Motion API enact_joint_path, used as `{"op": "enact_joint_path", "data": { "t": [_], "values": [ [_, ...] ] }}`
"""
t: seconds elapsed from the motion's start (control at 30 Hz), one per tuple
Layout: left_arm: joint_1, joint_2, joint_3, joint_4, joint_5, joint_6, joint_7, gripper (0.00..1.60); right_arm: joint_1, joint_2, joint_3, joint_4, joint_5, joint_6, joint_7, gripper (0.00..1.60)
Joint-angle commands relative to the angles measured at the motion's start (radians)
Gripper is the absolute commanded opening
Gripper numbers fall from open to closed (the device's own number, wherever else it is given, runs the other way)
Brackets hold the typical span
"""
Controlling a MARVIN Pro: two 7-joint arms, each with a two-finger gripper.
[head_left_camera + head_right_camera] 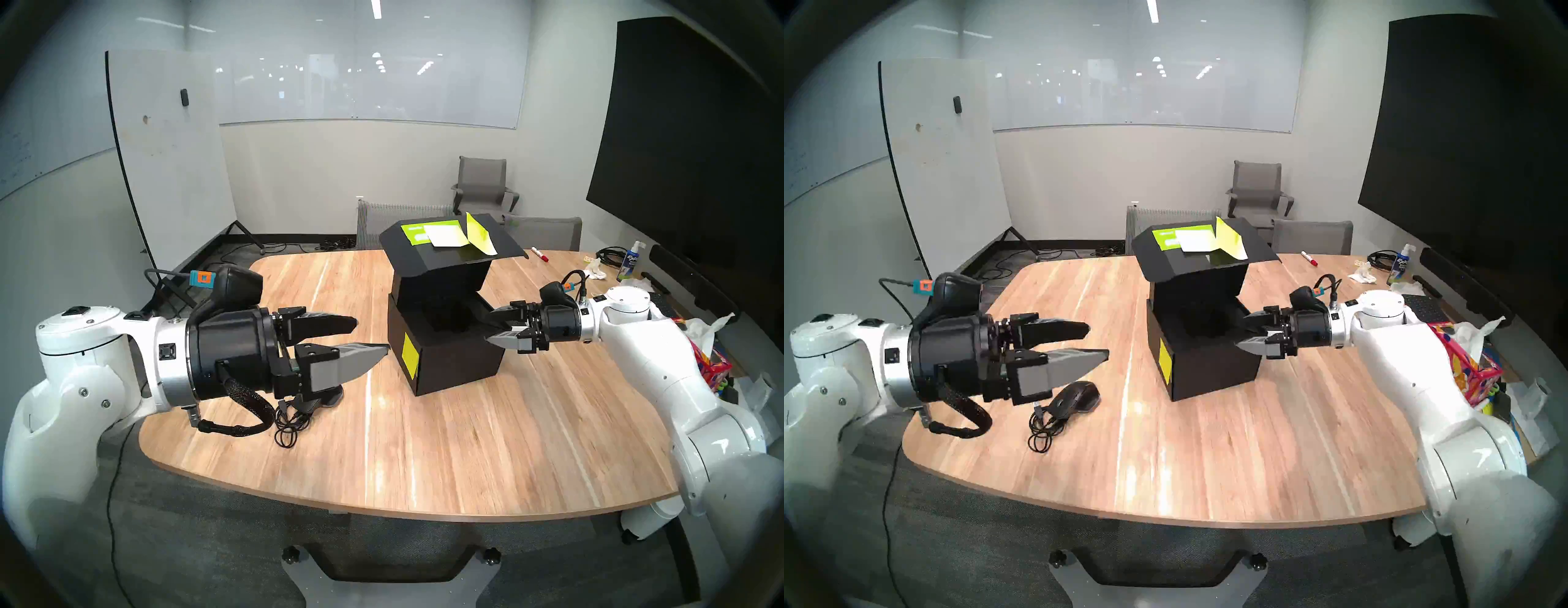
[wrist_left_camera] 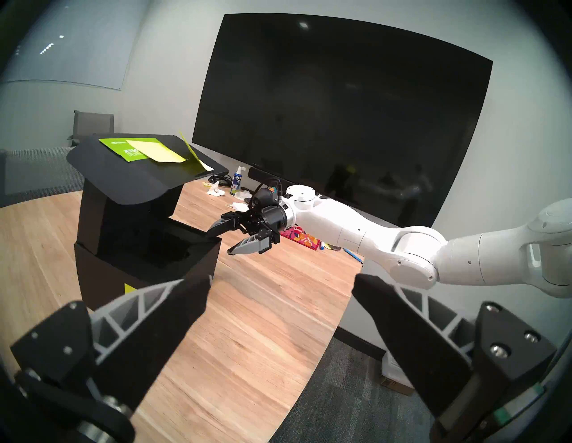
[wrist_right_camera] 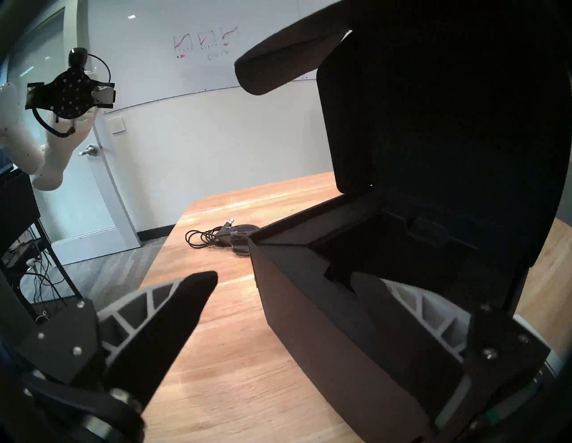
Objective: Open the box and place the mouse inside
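So the box [image 1: 449, 356] sat around the middle of the wooden surface [image 1: 424, 446], lid flap [image 1: 445, 259] lifted up and tilted back, held partway open so you could see into the dark inside. The top of the flap had a green label [image 1: 413, 234], a cream square sticker [image 1: 443, 235] and a yellow-green sticky note [image 1: 479, 240] standing up off it; another sticky note [image 1: 410, 354] was stuck on the front wall facing the robot's left side.

The right hand [image 1: 494, 329] was at the box's right top edge with its fingers spread. From the right wrist view one finger [image 3: 387, 297] was over the rim, inside the opening, and the other finger [image 3: 173, 312] was outside above the wood. It wasn't pinching anything that I could see.

The left hand [image 1: 1098, 344] hovered above the surface, well clear of the box, fingers spread wide and empty, pointing toward the box.

The mouse [image 1: 1076, 397] was lying on the surface just below and beside the left hand, off to the box's left, with its thin cable [image 1: 1043, 429] bunched in a loose coil next to it. Not in the box yet.

Over on the right edge there was a floral tissue box [image 1: 1467, 369], a spray bottle [image 1: 630, 261] and a red marker [image 1: 539, 253].
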Motion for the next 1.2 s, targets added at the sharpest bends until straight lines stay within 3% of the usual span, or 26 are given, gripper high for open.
{"op": "enact_joint_path", "data": {
  "t": [0.0, 0.6, 1.17],
  "values": [
    [-0.001, -0.001, -0.005, -0.007, 0.001, 0.000, 0.002, 1.60, 0.057, -0.004, -0.019, 0.018, -0.018, 0.015, -0.001, 1.60],
    [-0.002, -0.002, -0.004, -0.007, 0.001, 0.002, 0.002, 1.60, 0.175, -0.029, -0.103, 0.092, -0.125, 0.056, -0.001, 1.60],
    [-0.003, -0.004, -0.004, -0.007, 0.001, 0.005, 0.002, 1.60, 0.221, -0.078, -0.150, 0.166, -0.155, 0.066, -0.001, 1.60]
  ]
}}
